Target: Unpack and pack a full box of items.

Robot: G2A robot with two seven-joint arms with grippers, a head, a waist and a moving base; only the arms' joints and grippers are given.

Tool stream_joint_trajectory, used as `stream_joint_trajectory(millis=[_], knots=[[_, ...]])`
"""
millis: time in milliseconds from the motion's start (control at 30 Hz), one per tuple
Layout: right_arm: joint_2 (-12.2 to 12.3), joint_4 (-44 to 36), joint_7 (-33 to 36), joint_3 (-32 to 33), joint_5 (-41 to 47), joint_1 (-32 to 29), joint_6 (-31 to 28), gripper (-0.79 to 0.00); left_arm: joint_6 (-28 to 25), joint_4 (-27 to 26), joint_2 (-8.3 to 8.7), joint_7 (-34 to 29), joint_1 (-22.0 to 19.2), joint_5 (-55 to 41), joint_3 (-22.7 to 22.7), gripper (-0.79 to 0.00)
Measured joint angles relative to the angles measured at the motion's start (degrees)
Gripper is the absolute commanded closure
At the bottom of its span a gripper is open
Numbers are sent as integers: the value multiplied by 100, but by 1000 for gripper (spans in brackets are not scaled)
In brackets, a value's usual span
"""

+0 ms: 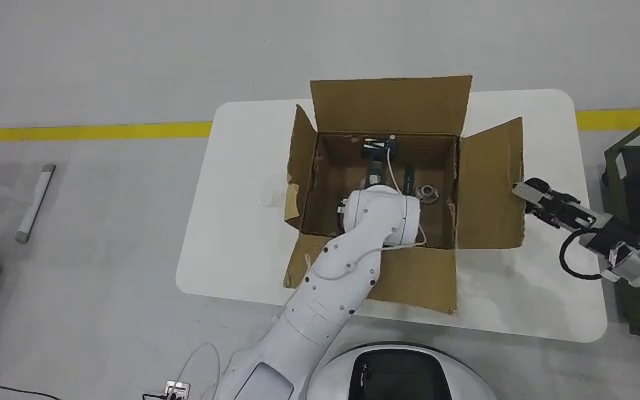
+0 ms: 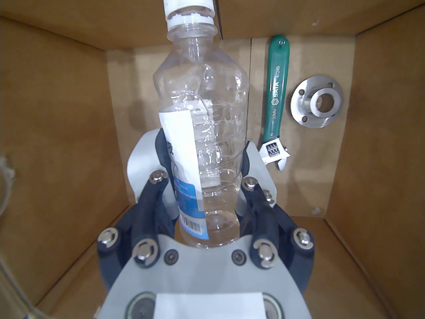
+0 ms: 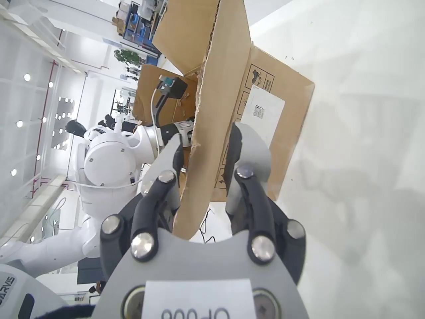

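The left gripper [image 2: 203, 149] is clamping a clear water bottle [image 2: 202, 94] by its lower body inside the cardboard box [image 2: 59, 117], near a green wrench [image 2: 275, 94] and a metal flange [image 2: 317, 101]. The right gripper [image 3: 207, 141], fingers spread, is straddling a side flap [image 3: 225, 67] without pinching it. Moving the bottle steadily and clear of the walls looks wisest.

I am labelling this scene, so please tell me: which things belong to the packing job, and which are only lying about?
Job: cardboard box, bottle held in the left gripper, green wrench, metal flange.
Lying about: grey bar on the floor, yellow floor line.
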Motion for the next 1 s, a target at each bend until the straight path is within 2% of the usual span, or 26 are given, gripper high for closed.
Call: stream_joint_trajectory(millis=[400,600,800,1000], knots=[[40,137,-18,207,211,40,67,0,-322,-1988,100,-728,467,964,-501,0],[74,179,60,409,213,44,43,0,-556,-2812,126,-1079,645,1445,-783,0],[105,223,79,596,273,66,55,0,-792,-3318,130,-1330,759,1871,-1033,0],[133,278,103,693,282,65,60,0,-848,-3476,133,-1387,984,2119,-1373,0]])
